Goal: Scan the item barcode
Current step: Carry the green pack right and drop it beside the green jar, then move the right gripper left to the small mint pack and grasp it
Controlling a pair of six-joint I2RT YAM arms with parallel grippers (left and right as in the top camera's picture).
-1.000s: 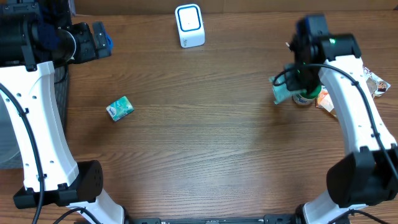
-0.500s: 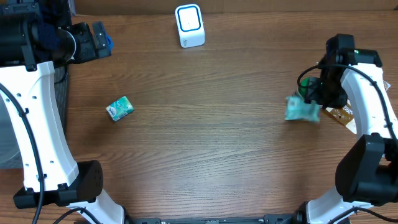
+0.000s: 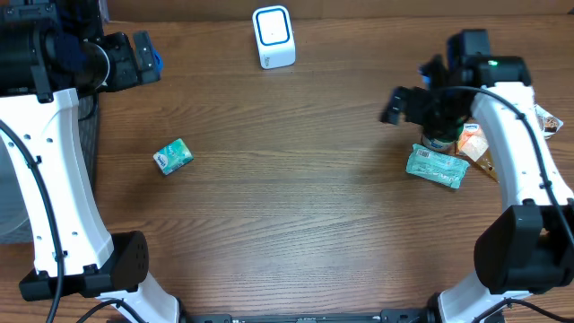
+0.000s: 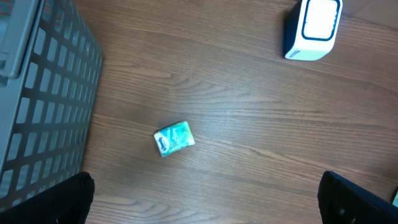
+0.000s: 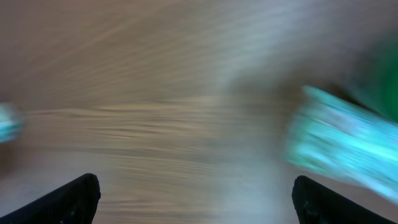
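The white scanner with a blue ring [image 3: 273,36] stands at the far middle of the table and also shows in the left wrist view [image 4: 313,28]. A flat teal packet [image 3: 437,167] lies on the table at the right, blurred in the right wrist view [image 5: 342,146]. My right gripper [image 3: 404,97] hovers up and to the left of it, open and empty [image 5: 196,193]. A small teal box [image 3: 172,156] lies at the left [image 4: 174,138]. High at the far left, my left gripper [image 3: 143,56] stands open with nothing in it [image 4: 205,194].
A green can [image 3: 441,139] and an orange snack packet [image 3: 475,148] sit just behind the teal packet, with another wrapper [image 3: 545,121] near the right edge. A grey mesh basket [image 4: 43,93] stands on the table's left side.
My right gripper carried the teal packet to the right, opened and let it go; the packet now lies on the table and the gripper has swung back toward the left. The left arm has not moved.
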